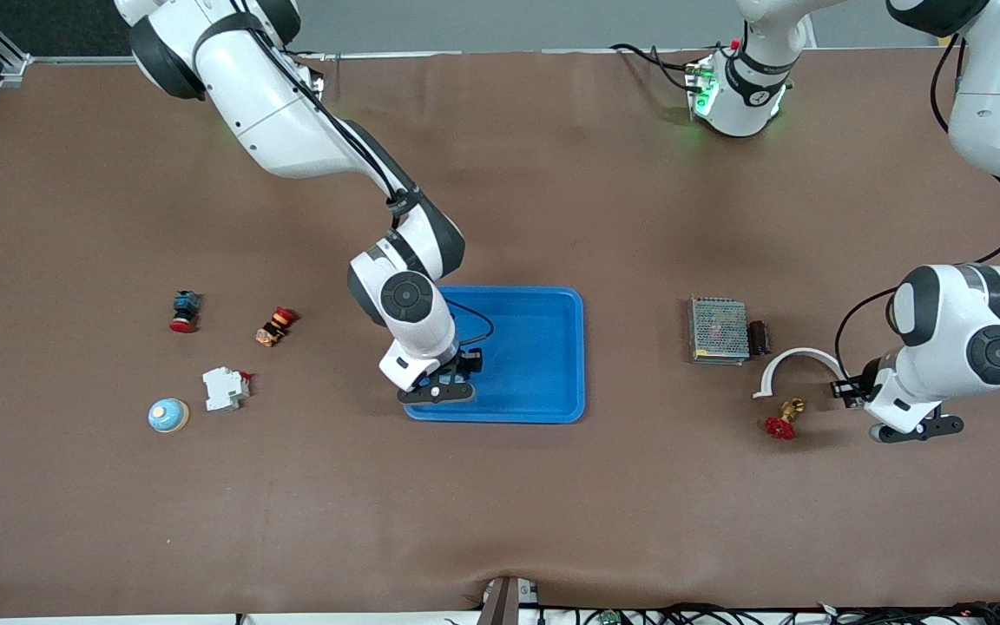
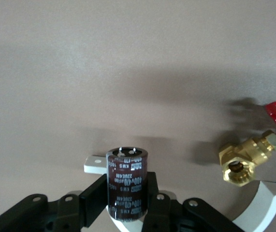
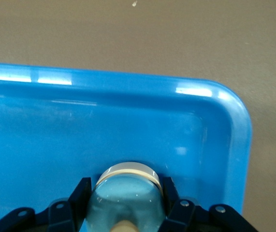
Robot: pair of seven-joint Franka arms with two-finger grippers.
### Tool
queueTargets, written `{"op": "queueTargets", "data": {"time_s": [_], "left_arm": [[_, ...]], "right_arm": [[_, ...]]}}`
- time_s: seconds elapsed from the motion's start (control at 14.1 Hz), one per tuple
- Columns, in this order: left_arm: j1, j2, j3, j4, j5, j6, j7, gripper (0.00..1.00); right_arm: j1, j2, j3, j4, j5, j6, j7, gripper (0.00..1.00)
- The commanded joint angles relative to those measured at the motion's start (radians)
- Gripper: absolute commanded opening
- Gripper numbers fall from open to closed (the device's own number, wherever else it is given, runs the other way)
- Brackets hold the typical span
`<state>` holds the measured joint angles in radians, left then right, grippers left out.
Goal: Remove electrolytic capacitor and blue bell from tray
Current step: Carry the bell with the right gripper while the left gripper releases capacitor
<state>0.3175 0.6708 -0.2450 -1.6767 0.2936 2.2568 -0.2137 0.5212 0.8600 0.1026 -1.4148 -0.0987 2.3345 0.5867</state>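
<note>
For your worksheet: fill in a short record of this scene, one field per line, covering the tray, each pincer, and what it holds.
tray: blue tray, mid-table
right pincer: shut on the blue bell, inside the tray near a corner
left pincer: shut on the electrolytic capacitor, outside the tray, beside the brass valve
second bell: on the table, toward the right arm's end

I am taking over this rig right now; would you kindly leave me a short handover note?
The left end effector is shut on the electrolytic capacitor, outside the tray, over the table by the brass valve.
The right end effector is shut on the blue bell, low inside the tray near a corner.
Done: capacitor out of the tray; bell gripped.
Left: lift the bell out and set it on the table; put the capacitor down and release.
</note>
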Motion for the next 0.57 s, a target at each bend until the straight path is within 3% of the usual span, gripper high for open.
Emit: {"op": "queueTargets", "data": {"time_s": [0.0, 0.43, 0.5], "left_arm": [[0.0, 0.039, -0.002, 0.015, 0.006, 0.047, -0.004, 0.0], [-0.029, 0.055, -0.008, 0.043, 0.002, 0.064, -0.059, 0.03], [-0.034, 0.055, -0.008, 0.048, 0.002, 0.064, -0.073, 0.3]], "right_arm": [[0.003, -0.068, 0.003, 0.004, -0.004, -0.102, -0.002, 0.42], [-0.047, -0.24, 0.003, 0.004, 0.007, -0.366, -0.25, 0.42], [-0.067, -0.268, 0.003, 0.004, 0.007, -0.414, -0.325, 0.42]]}}
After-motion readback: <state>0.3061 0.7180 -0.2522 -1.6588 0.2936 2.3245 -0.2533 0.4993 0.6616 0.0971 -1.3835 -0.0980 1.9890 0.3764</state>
